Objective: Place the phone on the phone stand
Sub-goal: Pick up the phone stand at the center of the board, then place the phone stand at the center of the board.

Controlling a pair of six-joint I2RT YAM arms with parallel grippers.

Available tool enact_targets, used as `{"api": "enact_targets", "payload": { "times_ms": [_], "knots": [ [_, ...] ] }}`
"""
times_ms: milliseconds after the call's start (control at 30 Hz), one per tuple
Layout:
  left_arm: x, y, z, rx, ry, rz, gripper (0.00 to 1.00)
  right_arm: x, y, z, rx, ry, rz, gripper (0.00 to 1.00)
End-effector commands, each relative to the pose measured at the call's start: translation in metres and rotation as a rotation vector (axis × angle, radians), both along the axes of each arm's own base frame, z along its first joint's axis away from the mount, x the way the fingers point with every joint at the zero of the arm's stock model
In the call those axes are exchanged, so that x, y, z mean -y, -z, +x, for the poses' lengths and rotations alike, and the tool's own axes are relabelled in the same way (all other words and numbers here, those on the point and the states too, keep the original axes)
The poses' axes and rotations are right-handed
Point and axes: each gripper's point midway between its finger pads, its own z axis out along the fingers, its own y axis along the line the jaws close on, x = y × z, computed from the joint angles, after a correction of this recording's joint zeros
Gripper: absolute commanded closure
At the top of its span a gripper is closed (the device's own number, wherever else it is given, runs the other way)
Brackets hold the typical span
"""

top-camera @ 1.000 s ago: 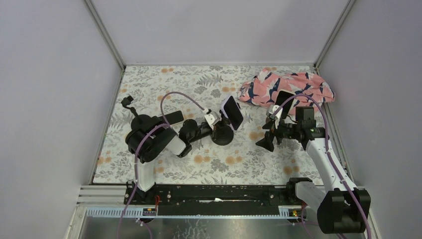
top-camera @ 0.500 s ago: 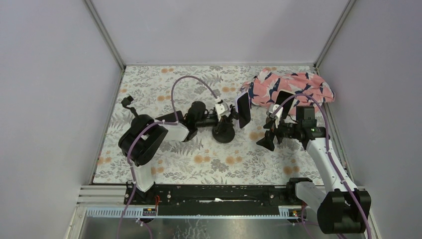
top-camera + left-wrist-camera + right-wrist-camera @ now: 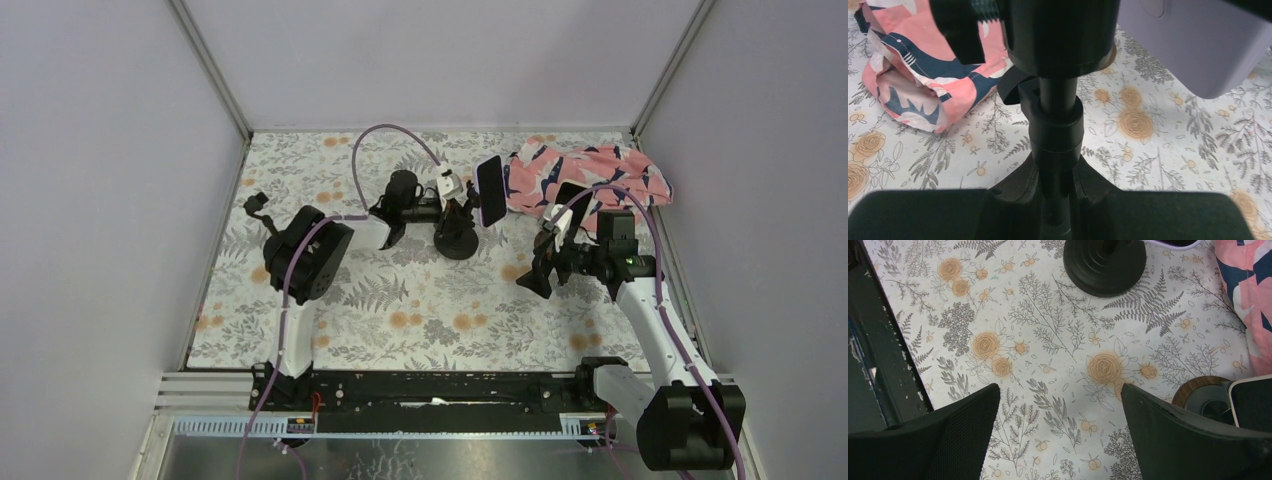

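Near edge: black rail (image 3: pixel 430 385) carrying both arm bases, floral tabletop (image 3: pixel 400 300) beyond it.

Right arm (image 3: pixel 650 310) reaches in from the near right. Its jaws hang over bare tabletop, spread as wide as they go and holding nothing. The wrist view shows both fingers (image 3: pixel 948 435) well apart with only the floral print between them.

Just beyond those jaws, to the right: a round wood-rimmed stand (image 3: pixel 1204 396). A dark-screened second phone (image 3: pixel 570 203) leans tilted over it. Whether it is properly seated there, I cannot tell.

Left arm (image 3: pixel 318 255) stretches from the near left towards the far middle. Its jaws are nearly closed, pinching the upright stem of the black phone stand (image 3: pixel 1055 125). The stem runs straight down between the two blurred fingers (image 3: pixel 923 215). The stand's round base (image 3: pixel 456 241) looks to be resting on the tabletop, though a slight lift cannot be ruled out.

The lavender-backed phone (image 3: pixel 490 190) is up at the stand's head, on edge and roughly upright, to the right of the stem. In the left wrist view its pale back (image 3: pixel 1198 45) sits against the head. Clamped or only touching: not clear.

Far right corner: crumpled pink and navy cloth (image 3: pixel 585 175), just behind both phones.

Far left: small black fitting (image 3: pixel 257 207), well apart from the rest.
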Motion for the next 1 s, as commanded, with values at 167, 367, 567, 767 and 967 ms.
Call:
{"api": "enact_targets", "payload": {
  "times_ms": [167,367,567,767,967],
  "knots": [
    [0.014,-0.032,0.047,0.061,0.027,-0.099,1.00,0.003,-0.019,0.013,0.056,0.031,0.003,0.00],
    [0.013,-0.036,0.068,0.057,0.016,-0.124,1.00,0.003,-0.018,0.013,0.054,0.036,0.002,0.00],
    [0.014,-0.025,0.073,0.002,0.020,-0.104,0.99,0.011,-0.017,0.017,0.055,0.070,-0.004,0.00],
    [0.008,-0.013,0.065,-0.024,0.020,-0.075,0.83,0.011,-0.018,0.017,0.058,0.070,-0.002,0.00],
    [0.001,-0.014,0.064,-0.012,0.012,-0.058,0.79,0.011,-0.019,0.017,0.064,0.072,-0.002,0.00]
  ]
}}
